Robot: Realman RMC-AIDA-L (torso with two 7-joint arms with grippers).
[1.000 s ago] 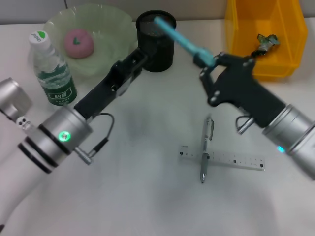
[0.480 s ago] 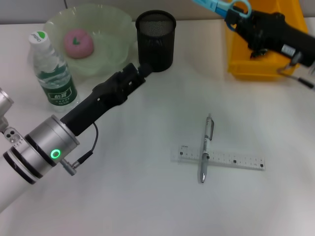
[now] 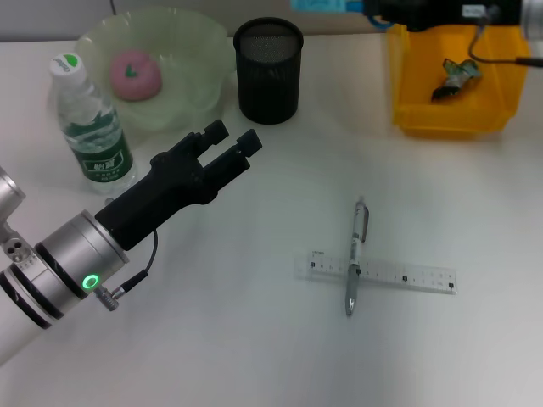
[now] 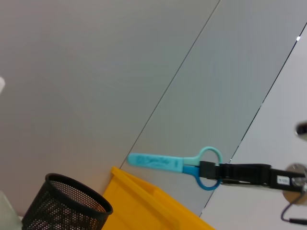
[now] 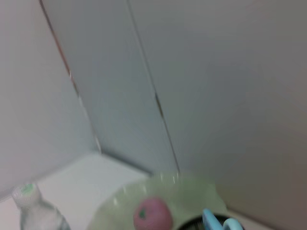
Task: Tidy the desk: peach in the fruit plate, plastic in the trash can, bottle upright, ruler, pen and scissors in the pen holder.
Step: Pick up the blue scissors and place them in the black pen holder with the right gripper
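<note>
Right gripper raised further, clamping blue scissors above trash can
Left gripper withdrawn from pen holder, fingers wide open, empty; arm reaches diagonally over the desk

the light-blue plastic-handled scissors are cut off by the head view's top edge, as is most of the right pincer holding them. in the right wrist view only a blurred blue tip shows.
</note>
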